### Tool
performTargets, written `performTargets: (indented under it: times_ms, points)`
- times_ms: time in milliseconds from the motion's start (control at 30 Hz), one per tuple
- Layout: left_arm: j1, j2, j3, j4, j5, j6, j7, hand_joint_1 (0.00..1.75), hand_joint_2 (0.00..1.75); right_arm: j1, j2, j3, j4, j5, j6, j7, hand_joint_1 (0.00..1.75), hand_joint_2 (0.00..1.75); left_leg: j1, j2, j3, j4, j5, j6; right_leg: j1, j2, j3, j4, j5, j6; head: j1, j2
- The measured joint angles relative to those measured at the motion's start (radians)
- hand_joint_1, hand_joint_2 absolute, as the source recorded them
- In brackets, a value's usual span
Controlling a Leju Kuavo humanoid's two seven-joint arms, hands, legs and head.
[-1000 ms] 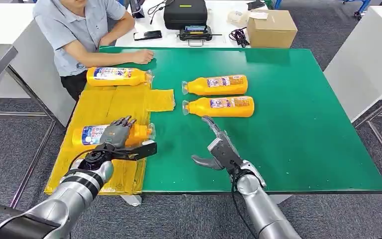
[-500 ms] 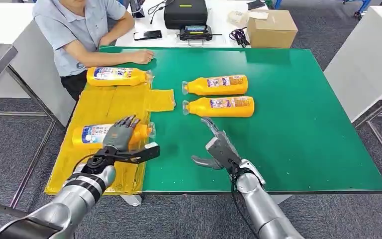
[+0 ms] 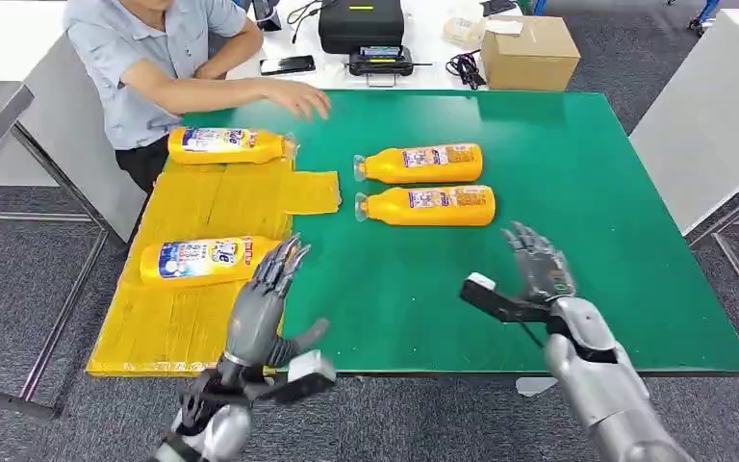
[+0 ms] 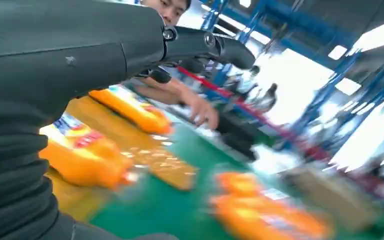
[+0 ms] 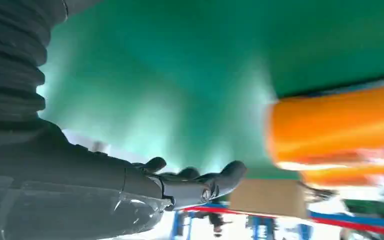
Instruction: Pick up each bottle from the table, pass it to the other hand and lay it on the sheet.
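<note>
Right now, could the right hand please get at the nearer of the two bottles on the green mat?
Probably yes: the right hand is empty, and only bare green mat lies between it and the nearer bottle.

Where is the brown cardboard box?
In the head view, the brown cardboard box sits on the white table beyond the green table's far right side, beside black cables.

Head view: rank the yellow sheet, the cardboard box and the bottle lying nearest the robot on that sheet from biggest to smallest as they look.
1. yellow sheet, clearly the largest.
2 and 3. bottle nearest the robot and cardboard box: they look about alike, and the box sits much farther from the camera, so no ranking between them.
</note>
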Motion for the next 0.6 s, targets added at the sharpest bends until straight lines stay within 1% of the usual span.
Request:
performTargets:
  times_ms: [133,233,433,600]
  points:
    - [0.064,-0.024,0.001,-0.129,0.044,0.004,-0.062,0.00,1.75,-0.019,-0.015,0.010,0.014,0.063,0.013,0.061,0.00,1.75,0.000,0.005,0.001,0.000,0.000,0.000,0.000,0.002,-0.001,0.000,0.000,0.000,0.000,0.000]
    - [0.083,-0.034,0.002,-0.166,0.056,0.004,-0.072,0.00,1.75,-0.050,-0.015,0.020,0.030,0.075,0.027,0.075,0.00,1.75,0.001,0.003,0.001,0.000,0.001,-0.001,0.001,0.001,0.000,0.000,0.000,0.000,0.000,0.000]
    - [0.097,-0.040,-0.002,-0.197,0.082,0.004,-0.080,0.00,1.75,-0.080,-0.016,0.035,0.056,0.064,0.054,0.076,0.00,1.75,0.001,0.003,0.001,0.000,0.001,0.000,0.000,0.002,0.000,0.001,0.000,0.000,0.000,0.000]
    - [0.090,-0.040,-0.045,-0.193,0.114,0.004,-0.081,0.00,1.75,-0.140,-0.009,0.062,0.106,-0.005,0.122,0.022,0.00,1.75,0.000,0.003,0.001,0.000,0.001,0.000,0.000,0.001,0.000,0.001,0.000,0.000,0.000,0.000]
